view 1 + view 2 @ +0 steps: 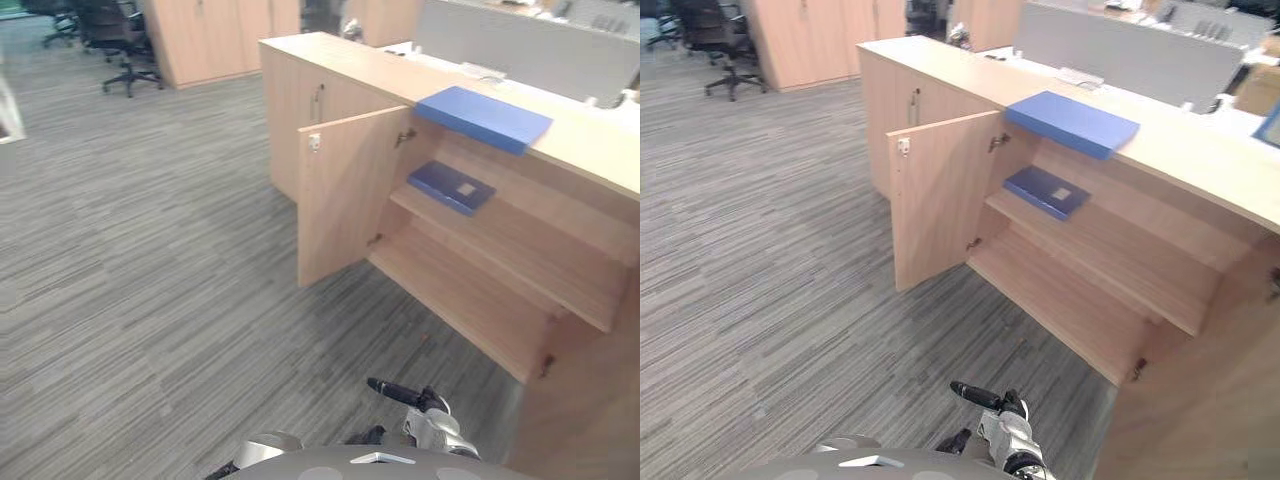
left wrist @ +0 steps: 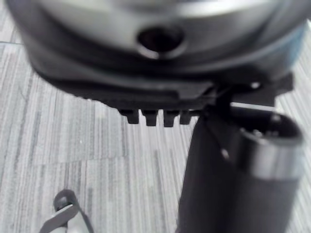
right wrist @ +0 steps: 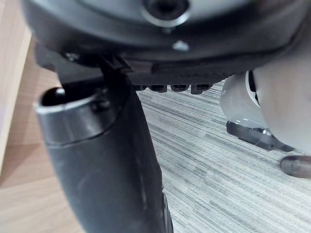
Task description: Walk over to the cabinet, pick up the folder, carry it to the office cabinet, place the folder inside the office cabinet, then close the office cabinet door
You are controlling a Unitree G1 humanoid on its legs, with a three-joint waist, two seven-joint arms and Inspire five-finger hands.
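A blue folder (image 1: 484, 117) lies flat on top of the low wooden cabinet (image 1: 330, 60), near its front edge. A second, darker blue folder (image 1: 450, 187) rests on the upper shelf inside. The cabinet's left door (image 1: 340, 195) stands wide open, and the lower shelf (image 1: 470, 300) is bare. My right hand (image 1: 412, 400) hangs low in front of me, well short of the cabinet, with straight fingers and nothing in it. In the left wrist view my left hand (image 2: 233, 170) hangs relaxed over the carpet, also holding nothing.
Grey striped carpet (image 1: 150, 250) stretches between me and the cabinet. Another open wooden door panel (image 1: 590, 400) stands close on the right. Office chairs (image 1: 115, 40) and tall wooden cupboards (image 1: 215, 35) stand at the far back left. A grey partition (image 1: 520, 45) rises behind the cabinet.
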